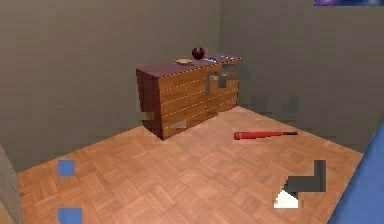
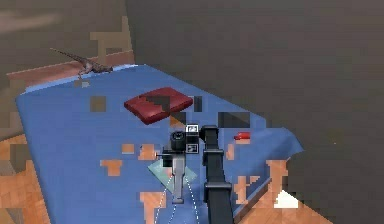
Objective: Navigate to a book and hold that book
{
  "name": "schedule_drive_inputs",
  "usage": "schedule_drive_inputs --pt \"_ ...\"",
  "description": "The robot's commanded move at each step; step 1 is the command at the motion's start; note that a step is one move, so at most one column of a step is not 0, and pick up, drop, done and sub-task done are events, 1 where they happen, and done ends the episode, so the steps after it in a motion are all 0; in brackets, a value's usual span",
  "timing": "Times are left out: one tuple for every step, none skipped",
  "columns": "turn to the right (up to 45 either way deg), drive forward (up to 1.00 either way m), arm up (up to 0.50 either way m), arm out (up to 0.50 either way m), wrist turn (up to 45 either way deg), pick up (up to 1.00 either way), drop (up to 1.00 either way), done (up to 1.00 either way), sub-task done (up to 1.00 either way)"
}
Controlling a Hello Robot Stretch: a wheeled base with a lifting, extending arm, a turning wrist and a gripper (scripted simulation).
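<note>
The pale green book [image 2: 158,104] lies flat on the blue bed [image 2: 70,120], so it can be reached from above. The pincer [image 2: 177,186] sits out over the bed, near the book, I think to grab it. I cannot tell if it is spread, pressed together, or holding anything.

wood dresser [image 1: 185,95], parquet floor [image 1: 200,170], blue bed [image 2: 70,120]

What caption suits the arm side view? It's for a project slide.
Stretch's arm reaches out over a blue bed where a pale green book lies flat, just beneath the gripper.
</note>
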Motion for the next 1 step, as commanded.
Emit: schedule_drive_inputs --pt "0.0 0.00 0.00 0.00 45.0 0.00 0.00 0.00 0.00"
